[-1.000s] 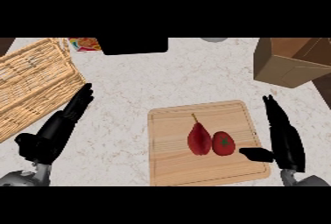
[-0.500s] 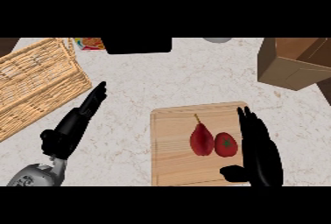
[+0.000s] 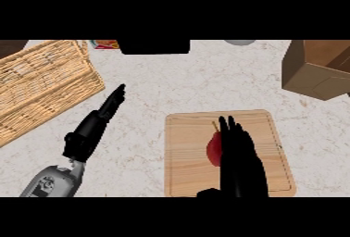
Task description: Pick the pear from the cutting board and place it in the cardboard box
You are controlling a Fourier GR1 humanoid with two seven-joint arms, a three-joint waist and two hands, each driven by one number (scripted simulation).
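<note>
- Pear [image 3: 215,149] first: you see it as a red shape lying on the cutting board [image 3: 188,157], near the board's middle, with a thin stem pointing toward the far edge.
- Your right hand [image 3: 239,159] is over the pear and covers its right side, so only the left part of the fruit shows.
- That hand's fingers are straight and held close together, pointing away from you; the thumb sticks out to the left at the view's lower edge. You cannot tell from this view whether the hand touches the fruit or only hangs above it.
- The cutting board is pale wood with a groove running round its edge, lying flat on the speckled counter [image 3: 191,88].
- Your left hand [image 3: 96,127] is to the left of the board, well apart from it, with fingers straight and together, pointing up and to the right. Its grey forearm comes in from the lower left corner.
- The cardboard box [image 3: 315,69] stands at the far right of the counter, well apart from the board, partly cut off by the view's edge.
- A wicker basket [image 3: 41,88] fills the far left.
- A black object [image 3: 153,46] sits at the far edge, with a small colourful packet [image 3: 104,44] beside it; no writing on it can be read.
</note>
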